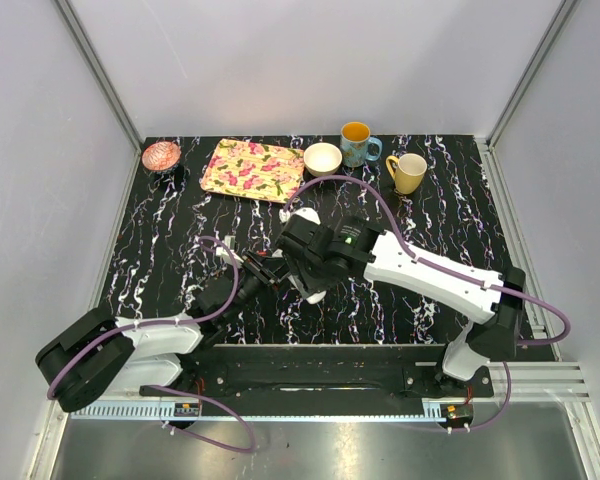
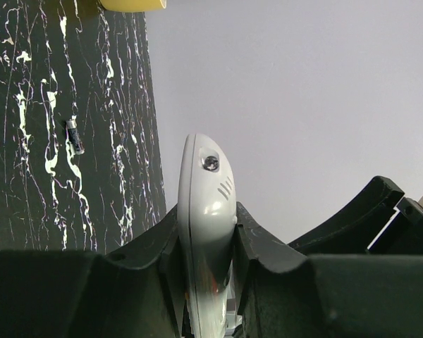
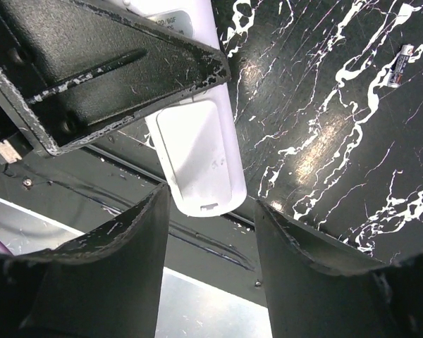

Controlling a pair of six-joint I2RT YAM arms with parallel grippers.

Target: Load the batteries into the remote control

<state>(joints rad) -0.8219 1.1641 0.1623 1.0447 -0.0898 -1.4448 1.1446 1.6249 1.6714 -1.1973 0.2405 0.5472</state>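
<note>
1. While the left end effector (image 2: 206,220) reaches to the middle of the table in the top view, its wrist camera shows it clenched on the remote control (image 2: 204,176). The slim white bar is gripped edge-on between the two black fingers.
2. In the top view both arms meet near the middle of the table (image 1: 460,230), so the remote control sits there, in the left grip.
3. In the left wrist view, the remote's rounded end sticks out past the fingers toward 12 o'clock. It carries a small round lens and three short slits.
4. The right end effector (image 3: 211,204) is released, its fingers spread on either side of the remote's other end, where a flat rear panel faces the camera. A narrow gap shows at the 3 o'clock finger. Whether the 9 o'clock finger touches, I cannot tell.
5. A battery (image 3: 397,65) lies flat on the table, well apart from the remote, toward 2 o'clock in the right wrist view.
6. Along the table's 12 o'clock edge stand a pink bowl (image 1: 161,155), a floral tray (image 1: 252,169), a white bowl (image 1: 323,158), a blue mug (image 1: 357,144) and a yellow mug (image 1: 408,172).
</note>
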